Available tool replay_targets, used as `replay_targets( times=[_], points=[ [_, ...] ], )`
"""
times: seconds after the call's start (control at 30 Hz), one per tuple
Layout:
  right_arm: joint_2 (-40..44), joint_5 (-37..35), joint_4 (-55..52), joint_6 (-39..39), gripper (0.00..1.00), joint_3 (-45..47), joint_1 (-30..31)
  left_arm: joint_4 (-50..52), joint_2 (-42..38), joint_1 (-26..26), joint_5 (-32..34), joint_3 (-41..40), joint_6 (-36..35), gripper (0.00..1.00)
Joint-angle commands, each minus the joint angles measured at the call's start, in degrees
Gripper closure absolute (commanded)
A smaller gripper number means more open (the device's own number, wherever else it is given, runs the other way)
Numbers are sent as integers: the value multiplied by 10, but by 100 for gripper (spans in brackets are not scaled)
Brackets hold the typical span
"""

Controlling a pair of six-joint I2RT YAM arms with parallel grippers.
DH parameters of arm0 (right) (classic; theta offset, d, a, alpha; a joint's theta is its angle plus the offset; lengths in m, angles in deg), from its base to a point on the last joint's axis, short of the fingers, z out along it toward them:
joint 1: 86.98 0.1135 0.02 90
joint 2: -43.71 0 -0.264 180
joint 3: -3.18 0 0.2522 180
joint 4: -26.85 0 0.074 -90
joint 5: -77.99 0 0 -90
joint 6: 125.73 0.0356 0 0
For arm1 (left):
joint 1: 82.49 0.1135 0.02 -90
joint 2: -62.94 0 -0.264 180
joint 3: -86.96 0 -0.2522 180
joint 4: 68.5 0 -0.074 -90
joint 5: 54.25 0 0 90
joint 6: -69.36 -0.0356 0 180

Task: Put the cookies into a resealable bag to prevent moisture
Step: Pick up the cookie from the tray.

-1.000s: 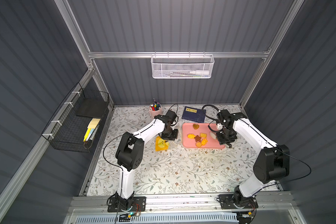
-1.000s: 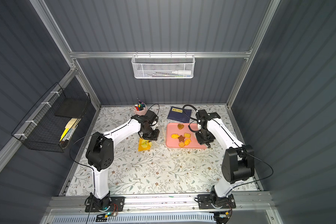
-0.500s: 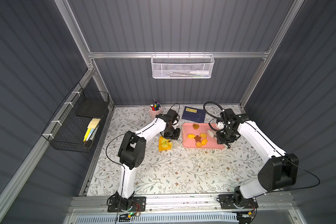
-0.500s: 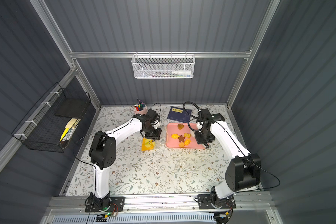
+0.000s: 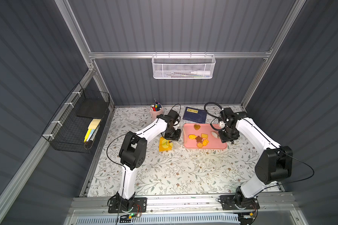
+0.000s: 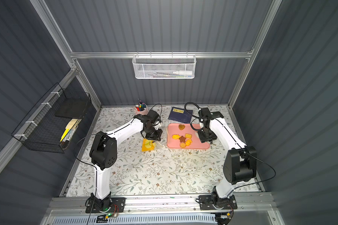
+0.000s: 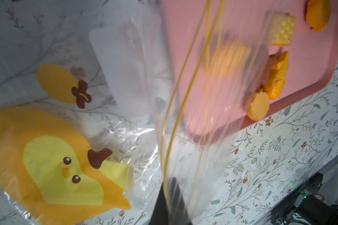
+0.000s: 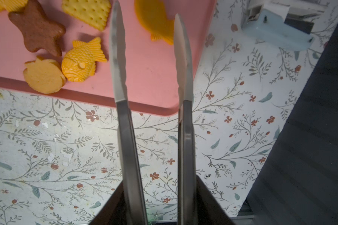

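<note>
The left gripper (image 5: pixel 171 138) is pinching the resealable bag (image 7: pixel 109 109) shut-jawed beside the pink tray (image 5: pixel 219 145); the right gripper (image 8: pixel 148 50), half-open and empty, is hovering over 6 cookies (image 5: pixel 199 138) near the tray's edge. The slack bag mouth is risking a missed drop.

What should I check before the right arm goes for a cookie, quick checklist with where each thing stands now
1. Left gripper shut on the resealable bag: ok, plastic runs up into it in the left wrist view.
2. Bag mouth open: cannot tell, its yellow zip lines stand slightly apart.
3. Right gripper open and empty: ok, its fingers stand apart with nothing gripped between them.
4. Cookies reachable: ok, the star cookie, fish cookie and others lie loose on the tray.
5. Cookie lined up between the fingers: ok, an orange cookie is between their tips.
</note>
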Motion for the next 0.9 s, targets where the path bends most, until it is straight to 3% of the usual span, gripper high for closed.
replay_targets(
  times=[0.0,0.3,0.63,0.77,0.87],
  points=[
    [-22,23,44,-8,51,-27,-17,20,7,-2,7,7,-14,100],
    [-57,106,80,4,47,0,-50,27,8,-2,18,9,-17,100],
    [11,213,55,48,47,54,-52,26,14,-2,16,13,-16,100],
    [38,209,50,53,47,54,-53,25,9,-2,17,10,-17,100],
    [42,163,31,50,47,40,-53,25,7,-2,17,7,-17,100]
  ],
)
